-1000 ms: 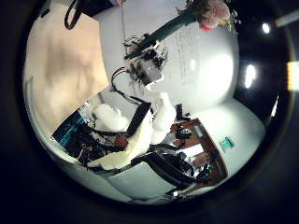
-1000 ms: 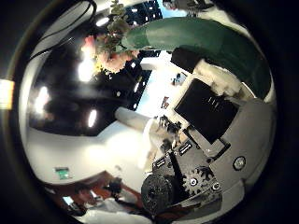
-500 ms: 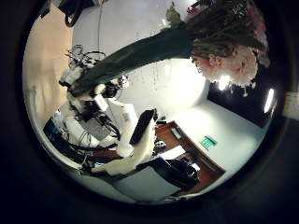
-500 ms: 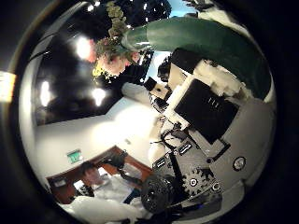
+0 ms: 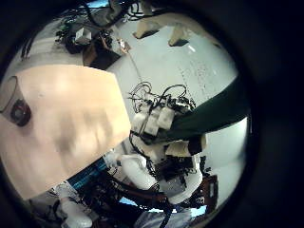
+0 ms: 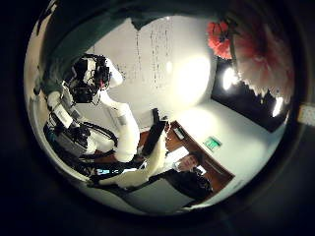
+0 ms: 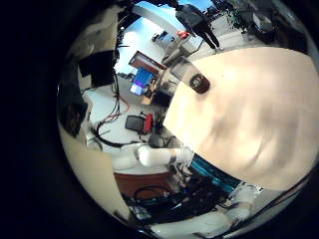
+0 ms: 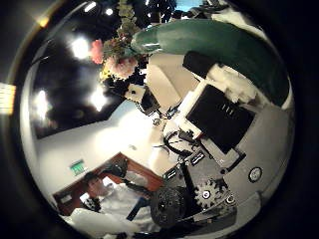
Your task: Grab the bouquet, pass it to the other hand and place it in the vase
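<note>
The bouquet's wrapped stem (image 8: 214,40) runs across my right hand's palm, with its flowers (image 8: 115,55) sticking out past the thumb side. From the left palm, my right hand (image 5: 161,119) shows with its fingers curled round the stem (image 5: 214,109). My left hand (image 8: 158,90) hovers close beside the stem, just below the flowers; how its fingers stand is unclear. The flowers (image 6: 246,49) loom large near the left palm, and my right hand (image 6: 89,79) shows farther off. The vase (image 7: 199,83) stands on the table (image 7: 249,119), a tall, clear glass cylinder, away from both hands; it appears again as the vase (image 5: 19,112).
The wooden table (image 5: 66,123) lies well below both hands, which are raised in the air. A desk with a monitor (image 7: 143,85) stands beyond the table's far edge. Office furniture (image 6: 187,157) fills the room behind.
The left palm's camera has swung, so the stem has slid to the view's edge and the flowers sit closer. The left hand has moved in beside the stem in the right thumb view.
</note>
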`<control>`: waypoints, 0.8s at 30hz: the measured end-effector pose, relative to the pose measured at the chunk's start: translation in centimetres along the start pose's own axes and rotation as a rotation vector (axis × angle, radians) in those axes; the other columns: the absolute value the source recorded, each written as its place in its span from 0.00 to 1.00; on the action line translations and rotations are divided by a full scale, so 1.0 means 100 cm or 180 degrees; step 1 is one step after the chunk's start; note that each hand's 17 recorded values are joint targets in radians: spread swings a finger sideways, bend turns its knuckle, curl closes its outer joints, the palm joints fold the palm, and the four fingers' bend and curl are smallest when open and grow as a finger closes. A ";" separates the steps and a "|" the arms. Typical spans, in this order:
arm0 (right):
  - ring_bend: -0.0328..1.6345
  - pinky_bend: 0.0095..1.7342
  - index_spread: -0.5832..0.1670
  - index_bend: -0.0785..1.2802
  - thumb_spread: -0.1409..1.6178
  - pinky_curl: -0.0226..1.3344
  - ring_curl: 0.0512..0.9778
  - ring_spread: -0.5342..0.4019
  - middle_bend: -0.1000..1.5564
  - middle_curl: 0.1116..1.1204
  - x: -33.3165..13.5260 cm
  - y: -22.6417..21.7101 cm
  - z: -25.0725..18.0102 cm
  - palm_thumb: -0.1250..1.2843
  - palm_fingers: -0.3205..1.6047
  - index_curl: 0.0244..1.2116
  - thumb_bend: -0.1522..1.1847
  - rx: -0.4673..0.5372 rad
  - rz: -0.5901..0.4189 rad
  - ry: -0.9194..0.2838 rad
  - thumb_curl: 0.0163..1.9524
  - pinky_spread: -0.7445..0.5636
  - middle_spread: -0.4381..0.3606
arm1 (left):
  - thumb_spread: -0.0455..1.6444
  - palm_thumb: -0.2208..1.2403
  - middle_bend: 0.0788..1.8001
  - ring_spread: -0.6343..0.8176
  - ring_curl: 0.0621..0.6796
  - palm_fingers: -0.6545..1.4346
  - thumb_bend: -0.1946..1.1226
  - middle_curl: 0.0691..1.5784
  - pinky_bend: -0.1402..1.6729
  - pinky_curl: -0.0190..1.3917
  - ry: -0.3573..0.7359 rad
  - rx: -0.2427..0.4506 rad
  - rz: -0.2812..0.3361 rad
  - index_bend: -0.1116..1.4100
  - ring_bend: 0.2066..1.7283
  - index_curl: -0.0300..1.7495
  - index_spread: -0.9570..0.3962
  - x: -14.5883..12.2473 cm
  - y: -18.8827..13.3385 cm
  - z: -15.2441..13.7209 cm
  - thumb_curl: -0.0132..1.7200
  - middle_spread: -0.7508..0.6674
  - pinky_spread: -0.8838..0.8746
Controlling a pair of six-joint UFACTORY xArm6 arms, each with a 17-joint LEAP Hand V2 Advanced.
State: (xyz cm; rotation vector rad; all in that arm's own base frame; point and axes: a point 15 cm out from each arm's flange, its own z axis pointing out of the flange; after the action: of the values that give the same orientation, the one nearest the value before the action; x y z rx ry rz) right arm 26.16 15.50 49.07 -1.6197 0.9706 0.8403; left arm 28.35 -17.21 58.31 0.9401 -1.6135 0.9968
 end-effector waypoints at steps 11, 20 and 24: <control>0.91 0.69 0.52 0.97 0.58 0.67 0.63 0.39 0.91 0.54 0.015 -0.002 0.003 0.90 0.77 0.62 0.11 -0.0004 0.0060 0.0180 0.56 0.41 0.43 | 0.65 0.50 0.37 0.30 0.37 0.85 0.17 0.34 0.55 0.18 0.0159 0.0156 0.0011 0.20 0.45 0.21 0.62 0.003 -0.007 -0.003 0.22 0.42 0.42; 0.84 0.65 0.47 0.79 0.62 0.60 0.57 0.37 0.83 0.48 0.052 0.002 0.005 0.72 0.68 0.57 0.07 0.0292 0.0357 0.0316 0.45 0.32 0.41 | 0.65 0.74 0.55 0.16 0.71 0.90 0.25 0.49 0.81 0.34 0.0204 0.0455 0.0160 0.51 0.73 0.36 0.38 0.009 -0.012 -0.010 0.30 0.25 0.27; 0.83 0.67 0.41 0.59 0.63 0.58 0.55 0.33 0.74 0.45 0.062 0.000 0.003 0.68 0.57 0.53 0.08 0.0423 0.0394 0.0406 0.41 0.25 0.38 | 0.65 0.78 0.59 0.16 0.77 0.87 0.25 0.52 0.86 0.38 0.0151 0.0562 0.0257 0.59 0.78 0.42 0.32 0.014 -0.012 -0.017 0.33 0.22 0.26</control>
State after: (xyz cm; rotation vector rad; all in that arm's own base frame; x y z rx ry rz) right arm 28.76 14.59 43.54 -1.5254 1.2019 0.7454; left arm 29.74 -16.27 60.18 0.9677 -1.5530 1.2246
